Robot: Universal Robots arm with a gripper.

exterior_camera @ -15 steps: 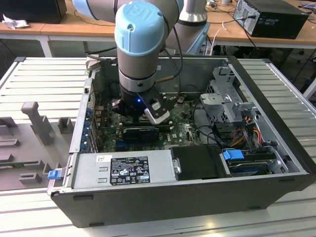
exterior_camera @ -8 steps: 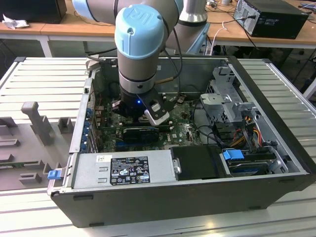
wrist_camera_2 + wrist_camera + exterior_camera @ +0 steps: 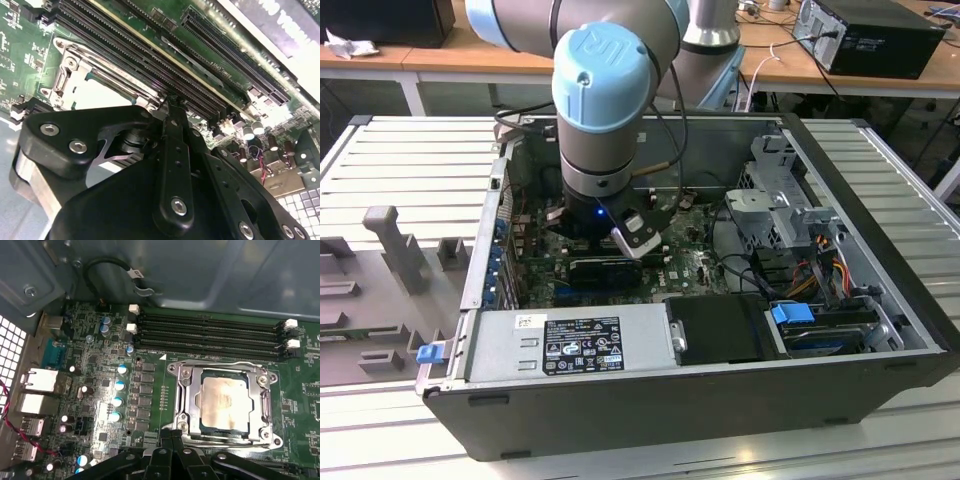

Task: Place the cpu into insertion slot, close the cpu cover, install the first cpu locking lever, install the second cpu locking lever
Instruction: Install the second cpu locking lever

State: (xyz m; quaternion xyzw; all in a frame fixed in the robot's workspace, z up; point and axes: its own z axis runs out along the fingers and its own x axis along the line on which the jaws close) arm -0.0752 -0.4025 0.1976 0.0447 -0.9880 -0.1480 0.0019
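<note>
In the first wrist view the cpu, pale silver-beige, lies flat in the insertion slot on the green board. The silver cpu cover lies down around it as a frame. Thin wire levers run along the frame's edges. My gripper sits just off the socket's near edge with its black fingers together and nothing between them. The second wrist view has the gripper beside the cpu cover, close above the memory slots. In the exterior view the arm reaches down into the open computer case.
Long black memory slots lie beside the socket. Capacitors and rear ports stand on the other side. The grey case wall is close behind. A power supply, drive cage and cables crowd the case.
</note>
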